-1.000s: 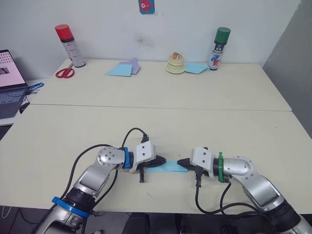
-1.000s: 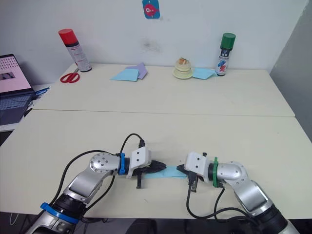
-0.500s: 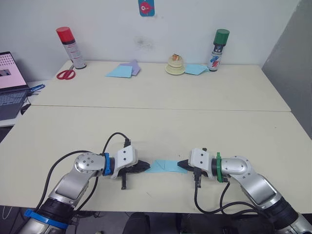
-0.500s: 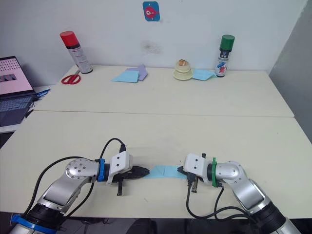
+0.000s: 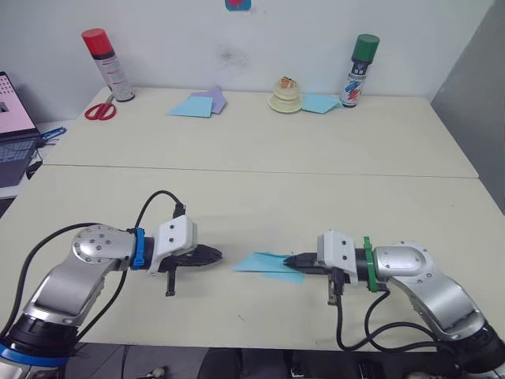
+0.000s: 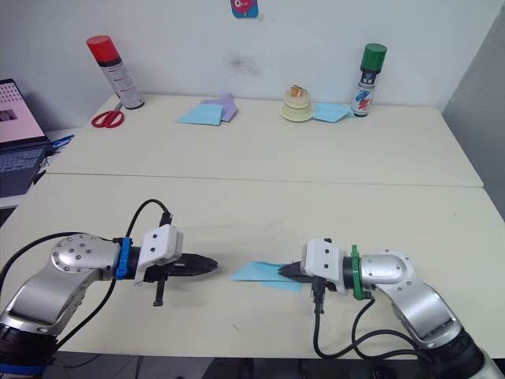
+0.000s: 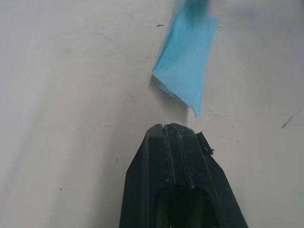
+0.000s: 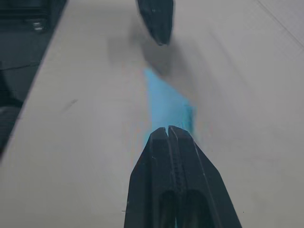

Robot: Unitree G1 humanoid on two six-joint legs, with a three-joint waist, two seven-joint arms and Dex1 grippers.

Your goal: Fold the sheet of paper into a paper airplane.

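Observation:
The light-blue sheet of paper (image 5: 264,263), folded into a flat pointed wedge like a small paper airplane, lies near the table's front edge. My right gripper (image 5: 289,259) is shut on its right end, and in the right wrist view the paper (image 8: 166,102) runs out from under the closed fingertips (image 8: 162,137). My left gripper (image 5: 215,255) is shut and holds nothing. It sits a short gap to the left of the paper's pointed tip. The left wrist view shows the paper (image 7: 187,61) lying apart from the closed fingertips (image 7: 173,130).
Along the back wall stand a red spray can (image 5: 98,54) with scissors (image 5: 98,110), light-blue and lilac sheets (image 5: 193,106), a cream object (image 5: 286,96) and a green spray can (image 5: 360,69). A laptop (image 5: 12,134) sits at the far left.
My left gripper has lifted off the paper and drawn back to the left. My right gripper stays shut on the paper's right end. The head camera has shifted.

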